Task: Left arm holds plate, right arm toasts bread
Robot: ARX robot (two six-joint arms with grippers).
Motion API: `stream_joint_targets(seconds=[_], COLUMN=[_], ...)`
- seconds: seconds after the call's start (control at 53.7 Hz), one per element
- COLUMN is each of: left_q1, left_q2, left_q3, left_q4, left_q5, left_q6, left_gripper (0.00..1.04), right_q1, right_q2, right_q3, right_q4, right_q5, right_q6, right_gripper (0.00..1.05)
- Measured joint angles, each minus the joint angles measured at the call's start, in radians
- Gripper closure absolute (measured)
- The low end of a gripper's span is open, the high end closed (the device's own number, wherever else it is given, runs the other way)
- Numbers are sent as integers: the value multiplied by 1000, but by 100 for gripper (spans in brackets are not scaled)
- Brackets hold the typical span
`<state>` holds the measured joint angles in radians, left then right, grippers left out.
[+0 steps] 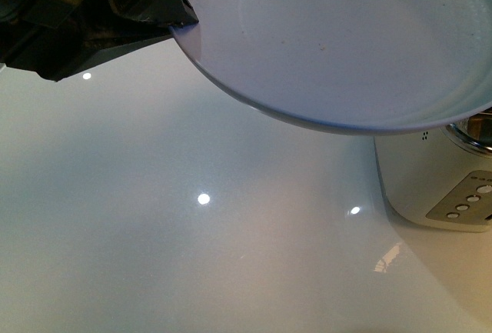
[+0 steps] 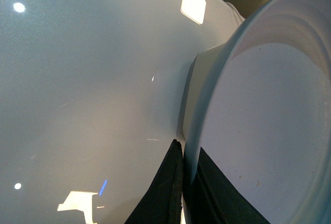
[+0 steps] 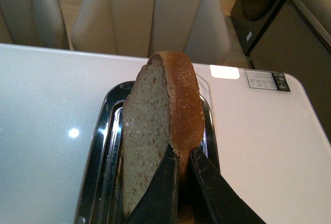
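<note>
The pale blue-white plate (image 1: pixel 338 41) fills the top of the front view, tilted and held off the table. My left gripper (image 1: pixel 165 14) is shut on the plate's rim at the upper left. In the left wrist view the plate (image 2: pixel 274 120) stands on edge with the dark left gripper (image 2: pixel 186 169) pinching its rim, one jaw on each side. In the right wrist view my right gripper (image 3: pixel 182 158) is shut on the bread (image 3: pixel 160 115), a brown slice with golden crust, standing upright over the chrome slot of the toaster (image 3: pixel 106 131). Whether the bread's lower end is in the slot is hidden.
The white toaster (image 1: pixel 430 183) with a button panel stands at the right of the glossy white table (image 1: pixel 192 233), partly under the plate. Beige chairs (image 3: pixel 150 12) stand beyond the table's far edge. A small label (image 3: pixel 266 79) lies on the table.
</note>
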<state>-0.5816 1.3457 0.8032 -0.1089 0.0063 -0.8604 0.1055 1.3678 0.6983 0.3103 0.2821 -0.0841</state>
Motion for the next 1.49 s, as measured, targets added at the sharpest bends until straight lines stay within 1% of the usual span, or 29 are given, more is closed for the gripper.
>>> stream_joint_targets(seconds=[0.447, 1.099, 1.491], left_q1=[0, 0, 0], left_q2=[0, 0, 0], left_q3=[0, 0, 0], left_q4=[0, 0, 0], left_q5=[0, 0, 0], left_q6=[0, 0, -1], left_gripper=[102, 102, 102], right_q1=[16, 55, 45], right_q2=[81, 101, 198], right_q3=[15, 5, -30], right_q4=[40, -2, 30], right_q5=[51, 82, 66], right_q6=[-14, -14, 35], right_gripper=[102, 102, 102])
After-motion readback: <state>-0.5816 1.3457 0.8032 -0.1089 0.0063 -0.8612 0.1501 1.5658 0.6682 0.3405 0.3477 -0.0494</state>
